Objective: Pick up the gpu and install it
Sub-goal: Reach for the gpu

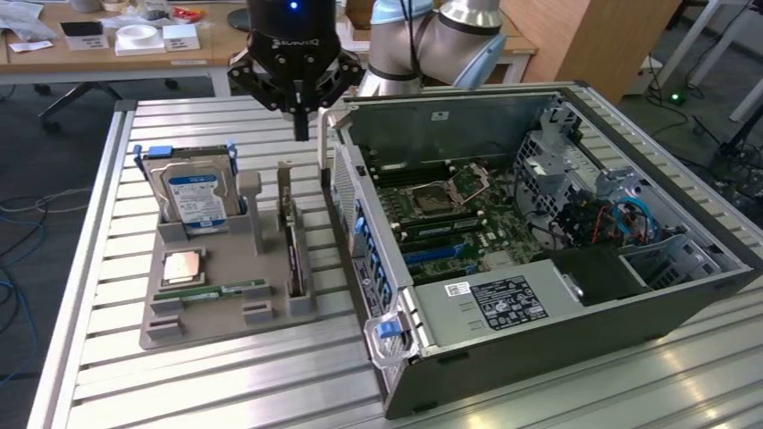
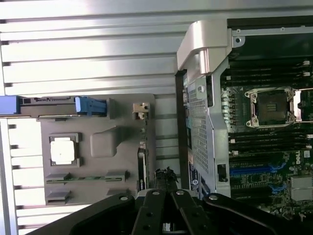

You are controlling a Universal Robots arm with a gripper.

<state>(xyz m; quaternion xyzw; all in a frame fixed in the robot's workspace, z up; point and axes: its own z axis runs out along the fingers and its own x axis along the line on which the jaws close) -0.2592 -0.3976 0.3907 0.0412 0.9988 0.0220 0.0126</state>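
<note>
Exterior view: the arm [image 1: 459, 36] points the claw [image 1: 302, 132] straight down, pinched together, above the upright gpu [image 1: 295, 259].

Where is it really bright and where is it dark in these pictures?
Wrist view: the slatted table glares almost white, and the gripper looks nearly black. Exterior view: softer, even light, with shadow inside the computer case.

Lighting: you had bright, even room light from overhead.
Glare: in your wrist view the bare bench slats [image 2: 88, 49] washed nearly white.
Shadows: soft around the grey holder [image 1: 209, 317], and darker inside the computer case [image 1: 596, 335].
Blue indicator lamp [image 1: 292, 6]: glowed.
</note>
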